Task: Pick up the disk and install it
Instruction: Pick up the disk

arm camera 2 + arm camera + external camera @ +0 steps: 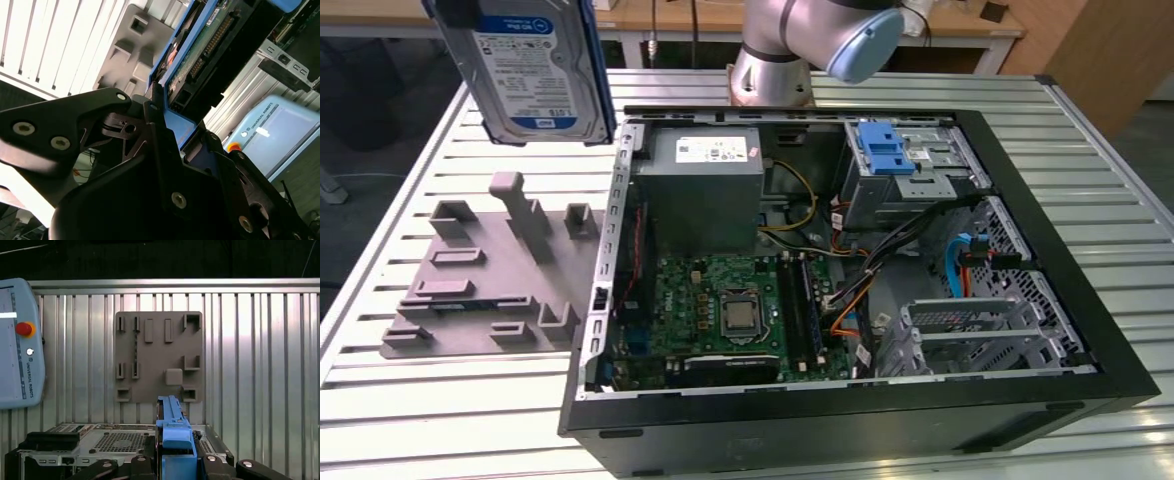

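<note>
**Disk in my claw, high over the table**

A slatted metal table [1081, 120] carries everything here, with wooden furniture [1067, 40] behind it. On the table lies an open black computer case [854, 425]. Its green board [720, 300] faces up, a grey metal box [700, 185] sits in 1 corner, and a blue latch tab [887, 150] sits on the drive cage. My arm [801, 40] rises from the table just behind the case. Beside the case, on the exterior view's left, lies a grey holder plate [467, 290] with raised blocks and slots. In the first wrist view a pale blue control pendant [17, 345] with 1 red button rests near that plate.

The disk [527, 70] is up in the air at the exterior view's upper left. It stands upright with its label toward that camera, well clear of table, plate and case. My claw [176, 467] is clenched on it. In the first wrist view my black fingers [212, 466] press on either side of the disk's blue frame.
</note>
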`<state>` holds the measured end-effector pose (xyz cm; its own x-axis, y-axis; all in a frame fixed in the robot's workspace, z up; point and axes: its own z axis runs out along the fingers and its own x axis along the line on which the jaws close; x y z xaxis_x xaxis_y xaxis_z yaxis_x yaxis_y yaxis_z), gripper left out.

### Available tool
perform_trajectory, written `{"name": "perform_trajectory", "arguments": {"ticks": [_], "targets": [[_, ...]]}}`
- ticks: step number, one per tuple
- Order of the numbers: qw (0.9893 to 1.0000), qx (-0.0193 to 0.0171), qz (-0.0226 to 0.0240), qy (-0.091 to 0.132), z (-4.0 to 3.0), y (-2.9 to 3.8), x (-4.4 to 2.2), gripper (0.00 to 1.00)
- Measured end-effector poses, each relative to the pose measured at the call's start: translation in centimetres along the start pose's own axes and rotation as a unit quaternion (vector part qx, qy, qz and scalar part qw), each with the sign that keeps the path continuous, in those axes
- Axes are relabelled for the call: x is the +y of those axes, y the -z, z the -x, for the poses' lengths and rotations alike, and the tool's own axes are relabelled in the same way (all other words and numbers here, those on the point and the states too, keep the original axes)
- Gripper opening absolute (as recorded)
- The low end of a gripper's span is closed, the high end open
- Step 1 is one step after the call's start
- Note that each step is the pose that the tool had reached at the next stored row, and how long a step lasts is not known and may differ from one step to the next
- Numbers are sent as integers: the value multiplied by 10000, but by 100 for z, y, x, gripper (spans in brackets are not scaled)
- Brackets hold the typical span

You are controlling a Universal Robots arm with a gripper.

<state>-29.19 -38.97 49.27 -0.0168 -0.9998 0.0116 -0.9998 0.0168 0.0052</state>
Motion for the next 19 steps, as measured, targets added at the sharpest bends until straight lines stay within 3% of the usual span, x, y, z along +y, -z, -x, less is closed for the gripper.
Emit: {"name": "perform_trajectory", "arguments": {"ticks": [3, 11, 19], "targets": [[10000, 0, 0, 0, -18, 0, -67, 36], [10000, 0, 0, 0, -38, 1, -167, 36], [10000, 0, 0, 0, -90, 0, -210, 36]]}}
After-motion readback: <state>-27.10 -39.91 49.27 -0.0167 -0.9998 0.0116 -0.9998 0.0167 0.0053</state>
